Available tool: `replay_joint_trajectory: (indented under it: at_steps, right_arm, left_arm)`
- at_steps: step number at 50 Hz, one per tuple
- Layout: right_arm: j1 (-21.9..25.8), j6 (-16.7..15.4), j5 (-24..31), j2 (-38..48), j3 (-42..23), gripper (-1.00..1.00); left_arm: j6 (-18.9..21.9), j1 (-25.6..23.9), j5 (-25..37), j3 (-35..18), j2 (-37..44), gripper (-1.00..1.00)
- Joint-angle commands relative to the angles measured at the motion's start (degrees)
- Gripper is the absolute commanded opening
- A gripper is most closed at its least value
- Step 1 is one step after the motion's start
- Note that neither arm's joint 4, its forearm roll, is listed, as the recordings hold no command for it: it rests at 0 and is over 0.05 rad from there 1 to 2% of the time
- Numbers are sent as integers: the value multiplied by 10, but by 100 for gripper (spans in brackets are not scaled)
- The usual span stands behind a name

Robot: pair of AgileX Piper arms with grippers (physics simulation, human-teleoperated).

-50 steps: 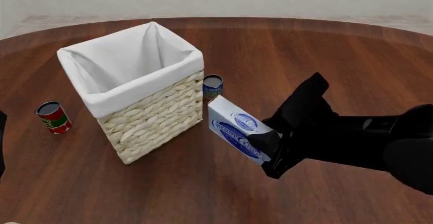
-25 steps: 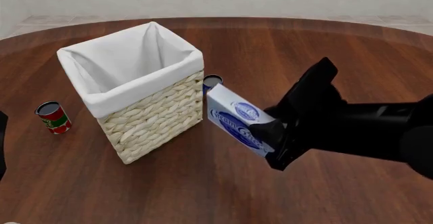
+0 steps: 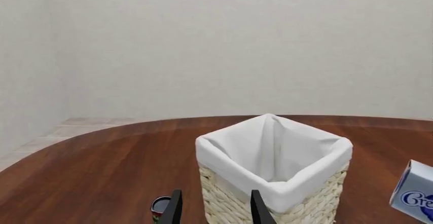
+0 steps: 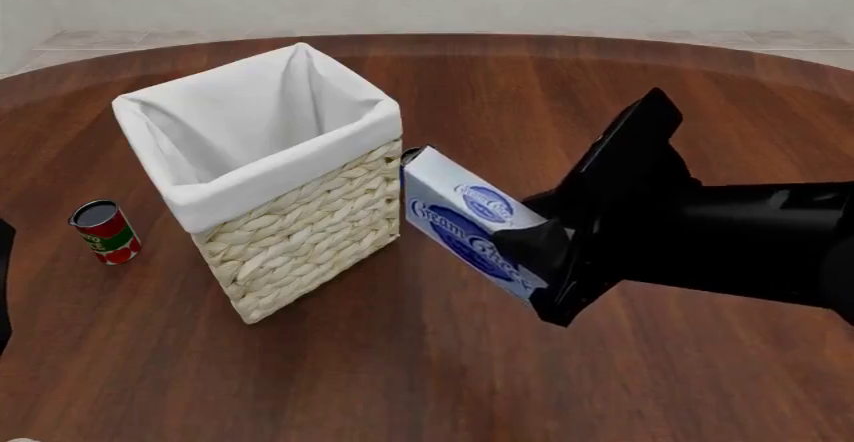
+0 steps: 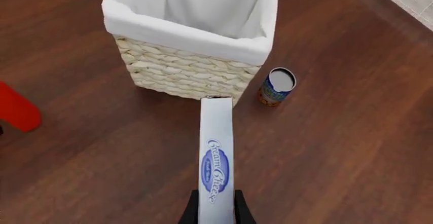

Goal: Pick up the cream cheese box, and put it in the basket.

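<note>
The right gripper (image 4: 545, 267) pinches the cream cheese box (image 4: 470, 224) by its lower end and holds it tilted in the air, just to the right of the basket (image 4: 300, 217) and not touching it. A small blue can (image 5: 277, 86) stands on the table (image 4: 400, 362) behind the box, near the basket's corner. The left gripper (image 3: 214, 210) has its fingers spread apart and holds nothing, and a red can (image 4: 106, 232) stands to the left of the basket.

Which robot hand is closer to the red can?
Left. The left gripper hangs on the basket's left side, with the red can just beyond its jaws. The right gripper is past the basket's other side, holding the box.
</note>
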Motion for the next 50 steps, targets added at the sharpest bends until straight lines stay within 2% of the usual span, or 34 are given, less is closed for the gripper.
replay_joint_trajectory:
  at_steps: [1, 21, 50]
  right_arm:
    - [1, 3, 18, -14, -24, -100]
    - [3, -9, 48, -25, -71, -100]
    - [-2, -32, 69, 6, -145, -100]
  left_arm:
    - [1, -3, 2, -2, 0, 100]
    - [1, -1, -1, 0, 0, 100]
    - [-7, 4, -1, 4, 0, 100]
